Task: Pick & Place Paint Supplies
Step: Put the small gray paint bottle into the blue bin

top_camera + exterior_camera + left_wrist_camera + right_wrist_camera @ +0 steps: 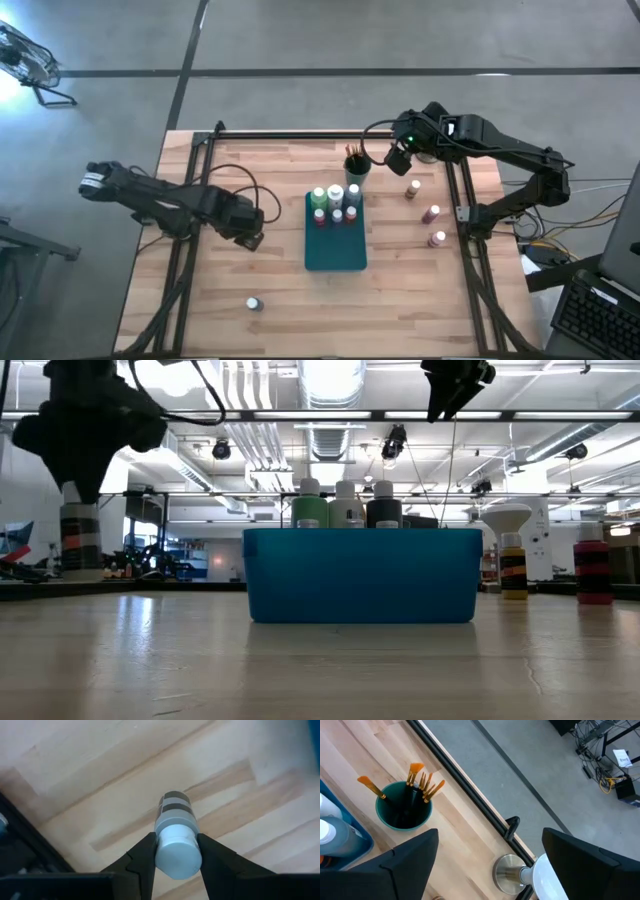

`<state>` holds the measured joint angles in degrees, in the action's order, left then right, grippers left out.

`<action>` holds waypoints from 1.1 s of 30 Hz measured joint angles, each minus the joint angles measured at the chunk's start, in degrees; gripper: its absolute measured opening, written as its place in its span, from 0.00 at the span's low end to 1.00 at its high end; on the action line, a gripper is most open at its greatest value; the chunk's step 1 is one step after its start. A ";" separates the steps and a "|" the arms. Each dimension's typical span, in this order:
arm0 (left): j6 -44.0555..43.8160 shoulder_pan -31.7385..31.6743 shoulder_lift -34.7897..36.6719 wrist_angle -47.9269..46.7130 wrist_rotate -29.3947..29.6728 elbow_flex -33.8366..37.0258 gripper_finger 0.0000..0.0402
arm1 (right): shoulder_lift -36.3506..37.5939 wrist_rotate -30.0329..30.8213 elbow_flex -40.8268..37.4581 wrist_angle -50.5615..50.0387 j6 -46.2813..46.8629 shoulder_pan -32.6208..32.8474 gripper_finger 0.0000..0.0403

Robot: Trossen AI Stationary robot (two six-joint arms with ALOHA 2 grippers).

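A: What has the left pincer [176, 851] got?

B: A small grey-banded paint bottle with a white cap [176, 837]. The two dark fingers [145, 857] are closed on either side of it just below the cap, and it hangs above the pale wooden desk [100, 780], left of the deep teal rectangular bin [335, 245].

A: Will that grip serve?

B: I judge it sound. The bottle looks like rigid plastic, light, with smooth round walls that could twist or slide. Pinching high, under the narrower cap, gives the fingers no shoulder to catch on.

A: And the right pincer [487, 855]?

B: Spread wide with nothing between its fingers, up over the far side of the desk beside the teal round cup of thin dark-handled orange-bristled brushes [404, 804].

A: Where do the other supplies stand?

B: Several white-capped bottles, a taller light-green bottle [319, 197] among them, are at the far end of the bin. Three small bottles [432, 213] wait on the desk to the right, one small bottle [254, 303] at the near left.

A: The brushes?

B: Slender, stiff and very light, I expect; best taken mid-handle, since a pinch at the bristles would splay them.
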<state>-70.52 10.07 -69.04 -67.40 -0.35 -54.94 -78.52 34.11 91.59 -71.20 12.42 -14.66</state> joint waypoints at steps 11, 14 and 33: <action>-5.10 -0.84 -4.33 -0.54 0.39 -7.54 0.33 | 0.00 0.00 0.00 0.00 0.00 0.02 0.87; -5.03 -1.13 -7.08 -1.79 0.40 -11.13 0.33 | 0.00 0.00 0.00 0.00 0.00 0.02 0.85; 4.65 -3.35 -28.51 -11.22 1.93 -41.61 0.33 | 0.00 0.00 0.00 0.00 0.00 0.02 0.72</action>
<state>-65.86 6.72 -97.55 -78.62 1.58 -96.55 -78.52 34.11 91.59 -71.20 12.43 -14.63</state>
